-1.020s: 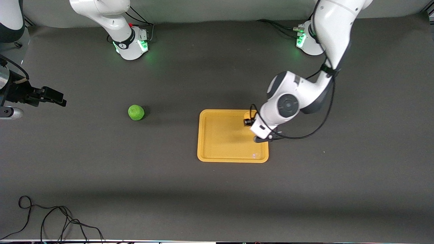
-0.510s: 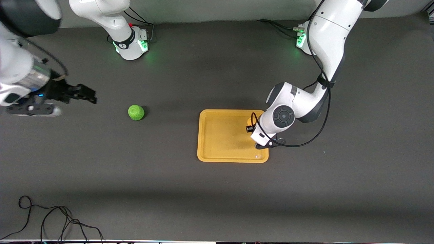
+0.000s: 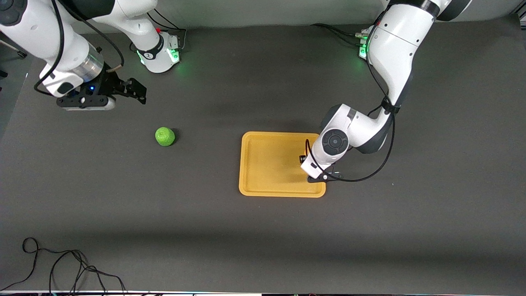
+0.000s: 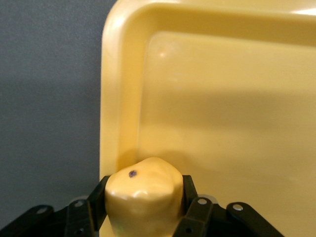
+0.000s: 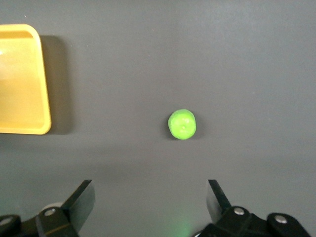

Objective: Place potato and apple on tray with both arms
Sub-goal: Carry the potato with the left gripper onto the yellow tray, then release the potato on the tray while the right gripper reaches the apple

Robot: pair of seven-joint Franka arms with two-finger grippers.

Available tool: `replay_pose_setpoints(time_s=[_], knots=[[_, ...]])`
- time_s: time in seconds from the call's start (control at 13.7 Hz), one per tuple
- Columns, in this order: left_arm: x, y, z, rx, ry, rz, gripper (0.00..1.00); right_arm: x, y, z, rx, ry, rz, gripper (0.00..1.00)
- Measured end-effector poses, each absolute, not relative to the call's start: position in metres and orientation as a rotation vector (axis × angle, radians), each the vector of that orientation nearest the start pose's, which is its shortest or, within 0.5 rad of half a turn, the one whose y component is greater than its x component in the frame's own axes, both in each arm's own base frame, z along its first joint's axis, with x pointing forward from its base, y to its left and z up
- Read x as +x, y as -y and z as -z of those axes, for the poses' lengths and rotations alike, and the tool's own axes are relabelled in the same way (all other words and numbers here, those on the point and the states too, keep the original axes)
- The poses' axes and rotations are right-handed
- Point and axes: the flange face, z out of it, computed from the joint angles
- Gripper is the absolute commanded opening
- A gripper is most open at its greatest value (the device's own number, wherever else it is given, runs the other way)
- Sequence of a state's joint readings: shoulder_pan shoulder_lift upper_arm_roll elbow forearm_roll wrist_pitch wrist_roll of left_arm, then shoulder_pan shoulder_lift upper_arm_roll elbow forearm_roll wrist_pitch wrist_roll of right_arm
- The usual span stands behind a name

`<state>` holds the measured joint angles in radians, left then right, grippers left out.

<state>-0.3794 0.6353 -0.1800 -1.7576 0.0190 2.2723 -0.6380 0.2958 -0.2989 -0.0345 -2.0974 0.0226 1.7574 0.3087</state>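
So my left gripper point(image 4: 143, 207) is clamped on the potato point(image 4: 144, 195), a lumpy pale-yellow thing with a shiny skin and one tiny dark speck, and it sits low over the tray point(image 3: 267, 164) at the edge toward the left arm's end of the table. That tray is smooth, glossy yellow plastic, rectangular with rounded corners and a low raised rim. My right gripper point(image 5: 150, 197) hangs in the air with its black fingers point(image 5: 81, 197) spread wide, over bare table toward the right arm's end. The apple point(image 3: 165, 136), a round bright green ball with a slightly bumpy skin, sits alone on the mat well apart from the tray. Everything rests on a dark grey matte table point(image 3: 263, 238), with a loose black cable point(image 3: 61, 267) curled at the corner nearest the front camera.
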Motion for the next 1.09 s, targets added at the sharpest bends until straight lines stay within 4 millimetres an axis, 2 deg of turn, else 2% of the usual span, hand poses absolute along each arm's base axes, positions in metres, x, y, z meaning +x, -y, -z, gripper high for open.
replay_pose_setpoints(time_s=[0.07, 0.22, 0.36, 0.44, 0.51, 0.58, 0.66, 0.73, 0.8, 0.95, 1.09], knots=[[0.557, 0.340, -0.204, -3.149, 0.146, -0.224, 0.86, 0.440, -0.115, -0.538, -3.130, -0.080, -0.065, 1.00], [0.558, 0.342, -0.206, -3.153, 0.141, -0.216, 0.88, 0.440, -0.105, -0.521, -3.134, -0.095, -0.035, 1.00], [0.561, 0.345, -0.211, -3.161, 0.141, -0.201, 0.88, 0.447, -0.090, -0.485, -3.121, -0.111, -0.008, 1.00], [0.563, 0.346, -0.216, -3.166, 0.142, -0.188, 0.94, 0.449, -0.086, -0.464, -3.117, -0.114, 0.007, 1.00], [0.566, 0.346, -0.224, -3.170, 0.143, -0.175, 0.99, 0.450, -0.086, -0.442, -3.115, -0.112, 0.026, 1.00], [0.569, 0.344, -0.238, -3.164, 0.145, -0.173, 0.99, 0.450, -0.087, -0.419, -3.115, -0.110, 0.041, 1.00], [0.573, 0.339, -0.261, -3.152, 0.147, -0.174, 0.99, 0.450, -0.088, -0.397, -3.118, -0.108, 0.042, 1.00], [0.578, 0.326, -0.294, -3.139, 0.151, -0.172, 0.99, 0.451, -0.089, -0.377, -3.119, -0.104, 0.050, 1.00], [0.582, 0.305, -0.331, -3.129, 0.145, -0.170, 1.00, 0.453, -0.090, -0.357, -3.120, -0.088, 0.069, 1.00], [0.589, 0.247, -0.400, -3.117, 0.118, -0.170, 1.00, 0.453, -0.090, -0.318, -3.123, -0.051, 0.101, 1.00], [0.586, 0.184, -0.457, -3.110, 0.076, -0.172, 1.00, 0.450, -0.090, -0.279, -3.127, -0.037, 0.119, 1.00]])
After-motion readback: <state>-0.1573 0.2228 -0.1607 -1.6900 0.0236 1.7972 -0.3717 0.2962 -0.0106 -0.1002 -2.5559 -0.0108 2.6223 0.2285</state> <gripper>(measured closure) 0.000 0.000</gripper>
